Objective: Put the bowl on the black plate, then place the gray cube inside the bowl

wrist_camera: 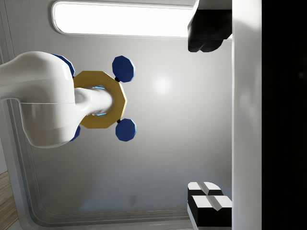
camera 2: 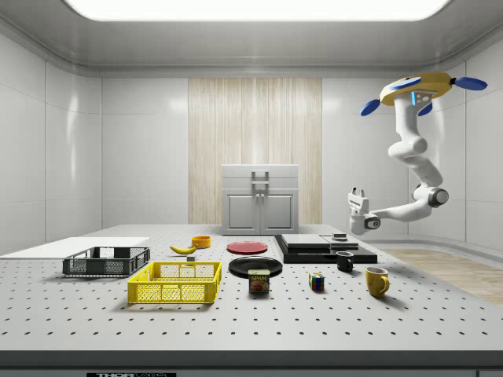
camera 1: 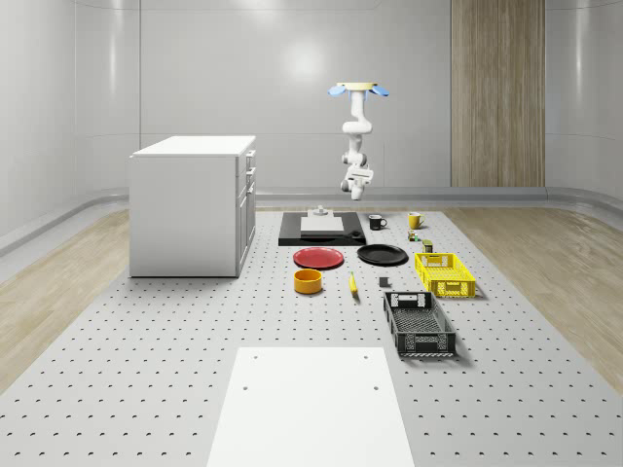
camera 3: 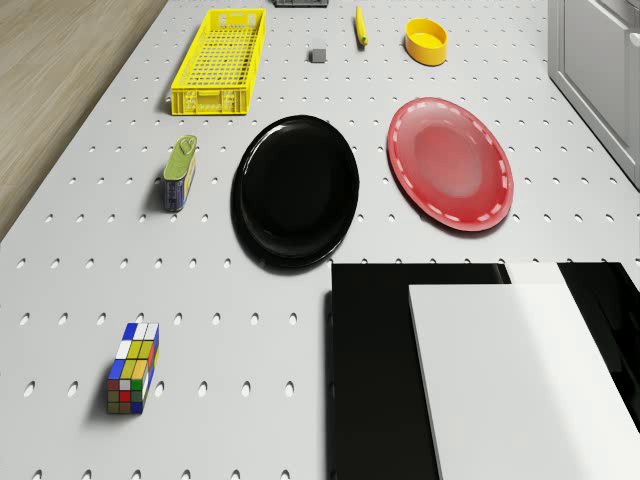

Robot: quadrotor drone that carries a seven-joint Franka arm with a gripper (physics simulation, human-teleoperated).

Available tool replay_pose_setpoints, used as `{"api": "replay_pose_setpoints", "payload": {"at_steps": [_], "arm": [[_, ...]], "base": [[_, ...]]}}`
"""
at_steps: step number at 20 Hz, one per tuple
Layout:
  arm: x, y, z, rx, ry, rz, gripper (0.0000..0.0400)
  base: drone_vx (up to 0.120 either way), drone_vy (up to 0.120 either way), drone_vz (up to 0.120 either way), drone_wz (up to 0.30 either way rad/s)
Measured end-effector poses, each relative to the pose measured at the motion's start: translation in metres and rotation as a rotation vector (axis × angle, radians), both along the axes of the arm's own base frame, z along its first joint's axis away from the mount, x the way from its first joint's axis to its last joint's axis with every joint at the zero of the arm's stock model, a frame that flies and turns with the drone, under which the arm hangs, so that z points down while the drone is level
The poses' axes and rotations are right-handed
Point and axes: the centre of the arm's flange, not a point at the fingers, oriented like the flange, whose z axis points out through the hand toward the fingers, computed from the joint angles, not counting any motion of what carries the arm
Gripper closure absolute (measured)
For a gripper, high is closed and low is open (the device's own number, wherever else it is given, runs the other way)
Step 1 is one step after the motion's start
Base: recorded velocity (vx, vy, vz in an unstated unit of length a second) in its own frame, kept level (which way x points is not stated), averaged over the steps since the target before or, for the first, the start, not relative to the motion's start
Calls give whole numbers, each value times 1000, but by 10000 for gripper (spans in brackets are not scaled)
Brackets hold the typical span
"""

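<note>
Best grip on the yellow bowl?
Probably the rim wall of the yellow bowl, one finger inside and one outside, coming straight down from above. It sits upright and open-topped on the table, clear of the banana beside it.

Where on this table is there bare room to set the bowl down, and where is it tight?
Bare table stretches between the cabinet and the white sheet. The black plate itself is empty. It gets tight between the yellow crate, black crate, gray cube and banana. The bowl sits beside the red plate.
</note>
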Motion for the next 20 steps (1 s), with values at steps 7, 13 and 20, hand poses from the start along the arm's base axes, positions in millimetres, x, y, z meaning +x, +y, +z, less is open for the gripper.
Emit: {"api": "replay_pose_setpoints", "payload": {"at_steps": [7,13,20], "arm": [[0,37,-15,-399,-4,-12,0],[2,79,-81,-1210,-4,-38,0],[5,43,-176,-2290,0,-74,0]], "base": [[120,-86,0,0],[120,0,0,0],[120,0,0,0]]}}
